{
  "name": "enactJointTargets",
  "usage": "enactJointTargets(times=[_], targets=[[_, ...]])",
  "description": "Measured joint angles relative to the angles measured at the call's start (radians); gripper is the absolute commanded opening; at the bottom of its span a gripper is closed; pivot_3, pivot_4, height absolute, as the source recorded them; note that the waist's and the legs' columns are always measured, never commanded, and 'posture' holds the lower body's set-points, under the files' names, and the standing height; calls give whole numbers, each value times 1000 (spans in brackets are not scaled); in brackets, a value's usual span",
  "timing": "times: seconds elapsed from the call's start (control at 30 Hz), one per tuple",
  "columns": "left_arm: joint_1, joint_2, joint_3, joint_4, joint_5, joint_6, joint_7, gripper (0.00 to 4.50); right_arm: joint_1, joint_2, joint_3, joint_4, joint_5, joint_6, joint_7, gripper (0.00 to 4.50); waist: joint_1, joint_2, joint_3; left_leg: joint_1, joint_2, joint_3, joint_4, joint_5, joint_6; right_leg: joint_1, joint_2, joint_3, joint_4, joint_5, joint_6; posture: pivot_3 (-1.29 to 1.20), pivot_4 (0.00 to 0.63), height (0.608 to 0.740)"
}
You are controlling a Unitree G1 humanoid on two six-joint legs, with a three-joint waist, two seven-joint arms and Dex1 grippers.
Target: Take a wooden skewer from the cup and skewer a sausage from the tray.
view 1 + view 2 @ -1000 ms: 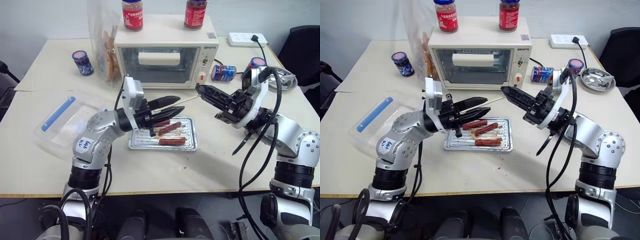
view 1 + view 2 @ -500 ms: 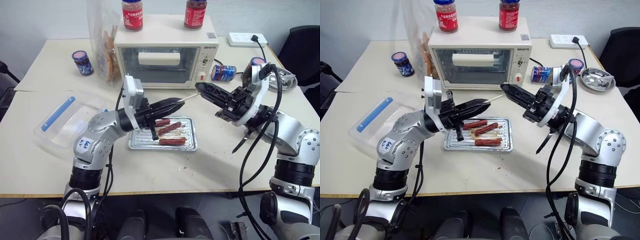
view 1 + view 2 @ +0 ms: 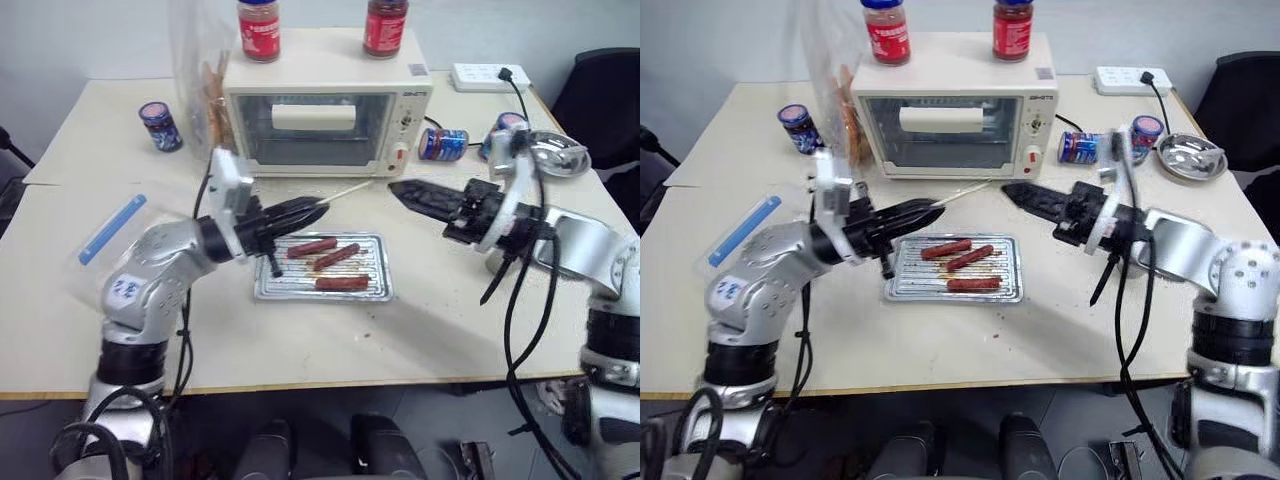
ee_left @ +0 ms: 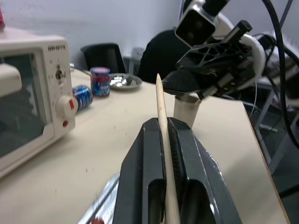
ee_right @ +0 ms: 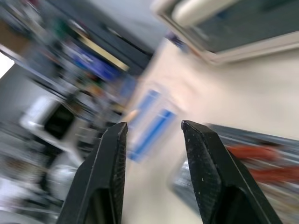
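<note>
The left gripper (image 3: 318, 207) is clamping the wooden skewer (image 3: 345, 191) between its closed black fingers, with the pointed end projecting forward past the fingertips toward the toaster oven (image 3: 318, 117) and hanging above the far edge of the tray (image 3: 268, 291). The right gripper (image 5: 154, 126) is standing partly open and empty, as its wrist view is showing a clear gap between the two fingers; in the head views it is hovering level just beyond the skewer tip, apart from it. The cup (image 4: 188, 105) is sitting on the bench (image 3: 430, 330) behind the right gripper in the left wrist view. Three sausages are lying on the ridged tray, the nearest sausage (image 3: 342, 283) lying parallel to the front rim, none yet pierced. The skewer is judged to be very light, stiff along its length but easily snapped or bowed by side load, so a hold well back from the point, as is being used now, is leaving enough free length for piercing. The sausage is judged to be soft, slightly greasy and inclined to roll on the ridges; it is best held across its middle by the free gripper while the point is entering one end along the long axis
</note>
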Motion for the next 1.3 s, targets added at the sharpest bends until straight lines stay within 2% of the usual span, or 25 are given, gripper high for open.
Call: enactJointTargets(times=[0.07,0.13,0.2,0.23,0.3,0.37,0.63,0.77,0.83,1.0,1.3], targets=[[68,63,58,-35,-26,30,-15,0,-15,-73,135,-57,-241,-81,165,1929,-4,0,0,0,1,-1,0,0,0,0,0,-1,-1,0,0,0,150,740],[140,135,103,-83,-53,58,-38,0,-20,-88,265,-82,-456,-192,320,1929,-8,0,0,0,0,-1,0,0,0,0,0,0,-1,0,0,0,150,740],[192,186,128,-122,-64,72,-60,0,-22,-83,351,-88,-589,-269,415,1929,-7,0,0,0,-1,-1,0,0,0,0,-1,0,-1,0,0,0,150,740],[228,216,150,-145,-70,82,-72,0,-23,-73,393,-86,-664,-314,465,2106,-7,0,0,0,-1,-1,0,0,0,0,-1,0,-1,0,0,0,150,740],[271,253,189,-169,-89,93,-83,0,-25,-40,433,-74,-756,-375,523,2411,-6,-1,0,0,-1,-1,0,0,0,0,-2,-1,-1,0,0,0,150,740],[291,279,230,-195,-108,100,-89,0,-26,-10,478,-49,-867,-444,583,2935,-1,-1,0,0,-1,-1,0,0,0,0,-2,-1,-1,0,0,0,150,740],[340,308,278,-233,-133,106,-73,0,-18,84,555,29,-1113,-584,701,2935,-2,-1,0,0,-1,-1,0,0,0,0,-2,-1,-1,0,0,0,150,740],[348,308,279,-240,-141,106,-56,0,7,114,555,71,-1177,-607,736,2204,-5,-1,0,0,-2,-1,0,0,0,0,-2,-1,-1,0,0,0,150,740],[351,308,279,-242,-142,105,-50,0,12,135,555,97,-1211,-623,750,1517,-5,-1,0,0,-1,-1,0,0,0,0,-2,-1,0,0,0,0,150,740],[350,308,279,-242,-143,105,-44,0,25,158,553,121,-1260,-643,769,376,-9,-1,0,1,-1,-1,0,0,-1,0,-2,-1,0,0,0,0,150,740],[325,308,274,-239,-145,104,-37,0,43,186,520,120,-1298,-641,797,376,-8,-1,0,1,-1,-1,0,1,-1,0,-2,-1,1,0,0,0,150,740]])
